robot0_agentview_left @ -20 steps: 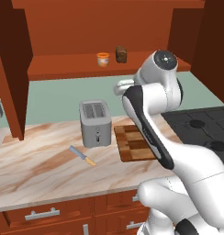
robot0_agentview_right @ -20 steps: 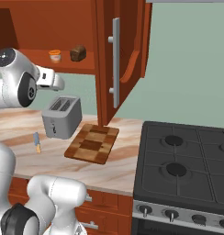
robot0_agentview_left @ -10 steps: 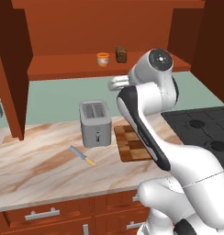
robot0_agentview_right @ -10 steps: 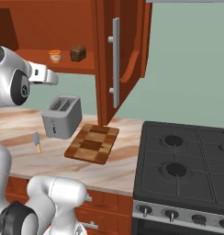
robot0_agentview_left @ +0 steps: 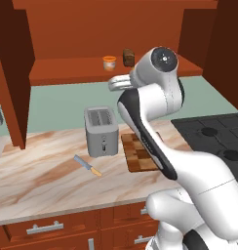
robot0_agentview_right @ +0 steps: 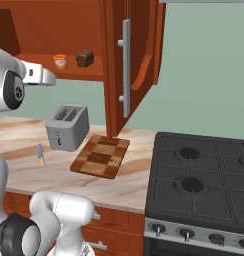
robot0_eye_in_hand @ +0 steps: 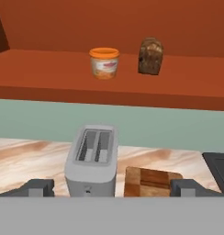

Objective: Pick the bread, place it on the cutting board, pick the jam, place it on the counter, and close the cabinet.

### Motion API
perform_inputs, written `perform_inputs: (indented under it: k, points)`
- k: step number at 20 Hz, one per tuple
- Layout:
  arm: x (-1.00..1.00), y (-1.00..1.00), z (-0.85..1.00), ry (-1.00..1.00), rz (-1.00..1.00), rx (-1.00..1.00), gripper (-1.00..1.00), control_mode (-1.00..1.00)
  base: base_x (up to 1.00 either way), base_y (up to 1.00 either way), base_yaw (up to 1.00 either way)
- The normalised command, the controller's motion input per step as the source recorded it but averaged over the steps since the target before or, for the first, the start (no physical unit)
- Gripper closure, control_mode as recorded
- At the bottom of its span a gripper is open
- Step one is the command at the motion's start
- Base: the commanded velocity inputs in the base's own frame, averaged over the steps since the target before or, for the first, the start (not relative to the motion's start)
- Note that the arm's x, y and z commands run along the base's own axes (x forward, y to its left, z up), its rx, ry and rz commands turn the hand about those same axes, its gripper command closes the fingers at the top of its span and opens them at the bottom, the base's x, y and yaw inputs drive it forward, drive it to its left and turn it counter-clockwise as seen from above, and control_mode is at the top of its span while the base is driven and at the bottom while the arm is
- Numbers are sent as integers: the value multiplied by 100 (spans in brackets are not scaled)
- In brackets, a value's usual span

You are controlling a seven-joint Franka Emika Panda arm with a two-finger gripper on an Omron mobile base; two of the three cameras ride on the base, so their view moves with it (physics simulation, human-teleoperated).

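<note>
I have the claw (robot0_eye_in_hand: 112, 187) raised in the air above the surface (robot0_agentview_left: 38, 180), its two fingertips (robot0_eye_in_hand: 38, 187) spread wide apart with nothing between them. Through the hand camera it looks straight at the toaster (robot0_eye_in_hand: 92, 158), and I take the toaster as my landmark.

On the near side of the toaster, toward the front edge of the surface, a small knife (robot0_agentview_left: 88, 165) lies flat with its orange handle pointing toward me. It does not touch the toaster.

Just beside the toaster, on the stove (robot0_agentview_right: 204, 175) side, lies the cutting board (robot0_agentview_right: 100, 156), flat on the surface and bare on top. From the left base camera my own arm covers part of it; from the right base camera I see the whole checkered face. The stove sits beyond the board, well apart from the toaster.

Above and behind the toaster the cabinet (robot0_agentview_left: 82, 29) stands with its doors swung out; one door (robot0_agentview_right: 125, 65) with a long grey handle hangs out over the far end of the cutting board. On the cabinet floor, up over the toaster, the jam (robot0_eye_in_hand: 104, 63) stands upright with its orange lid on. The bread (robot0_eye_in_hand: 150, 56) stands near the jam, toward the stove side, the two apart and not touching.
</note>
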Motion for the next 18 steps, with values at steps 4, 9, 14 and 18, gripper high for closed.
perform_inputs:
  k: [4, 9, 14, 18]
  points:
    - [5, 21, 3, -1, 0, 0, -100, -100, 0, 0, 0]
    - [9, 17, 0, -1, 0, 0, -100, -100, 0, 0, 0]
    - [16, 10, 0, -3, 0, 0, -100, -100, 0, 0, 0]
    - [23, 4, 0, -4, 0, 0, -100, -100, 0, 0, 0]
